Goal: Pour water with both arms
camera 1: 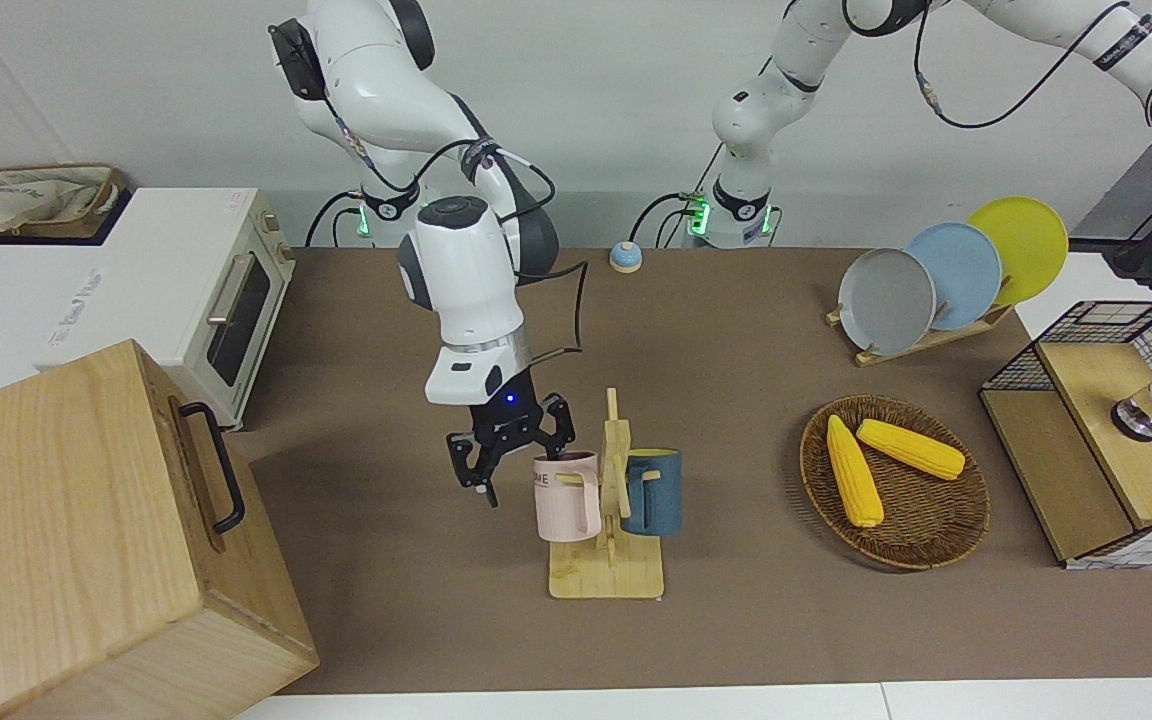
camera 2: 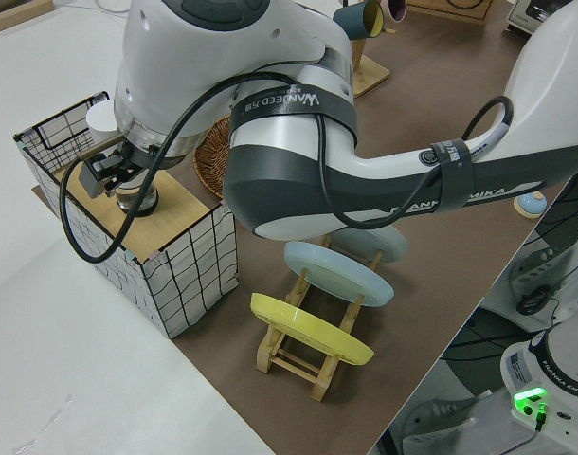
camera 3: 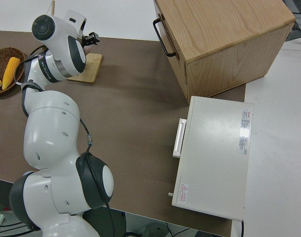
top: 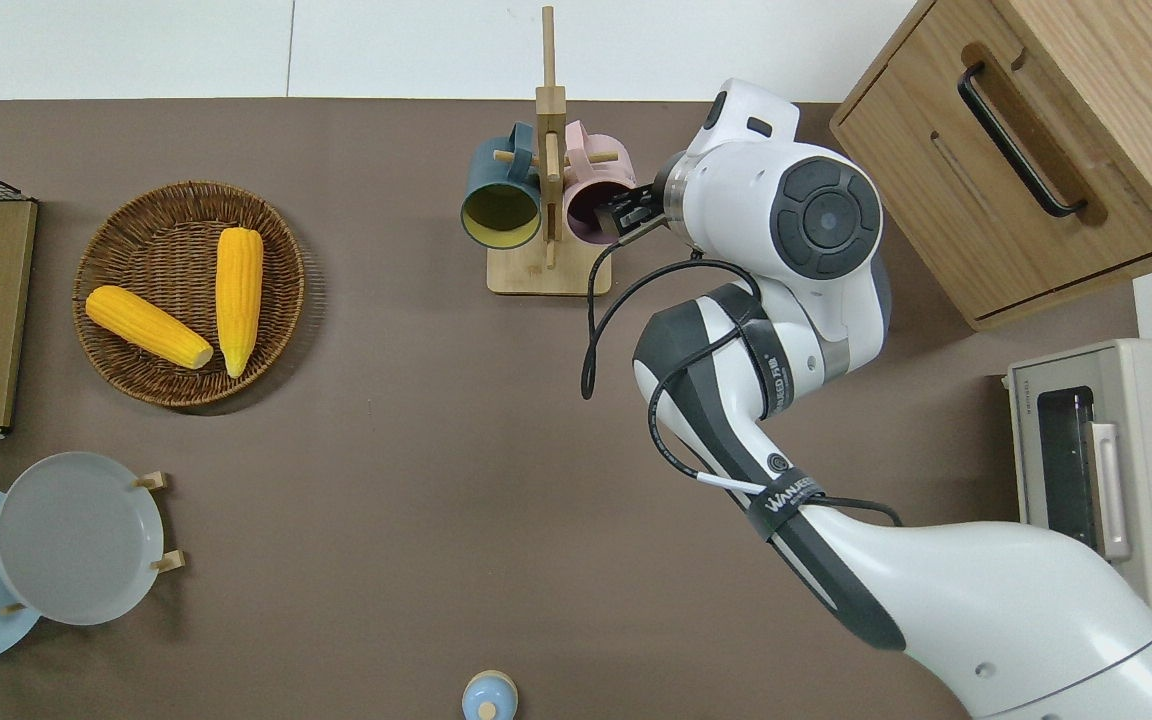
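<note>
My right gripper (camera 1: 521, 462) (top: 626, 212) is open at the rim of a pink mug (camera 1: 568, 500) (top: 591, 205); I cannot tell whether it touches the rim. The pink mug hangs on a wooden mug rack (camera 1: 606, 575) beside a dark blue mug (camera 1: 654, 495) (top: 499, 195). My left gripper (camera 2: 104, 172) is over a wooden-topped wire crate (camera 2: 189, 265) (camera 1: 1096, 390) at the left arm's end of the table. A white cylinder with a metal end (camera 1: 1141, 418) (camera 2: 137, 199) is right by it. No water shows.
A wicker basket (camera 1: 976, 500) with two corn cobs (camera 1: 854, 470) lies between rack and crate. Plates stand in a rack (camera 1: 936, 275) nearer to the robots. A wooden cabinet (camera 1: 66, 540) and a toaster oven (camera 1: 186, 290) fill the right arm's end.
</note>
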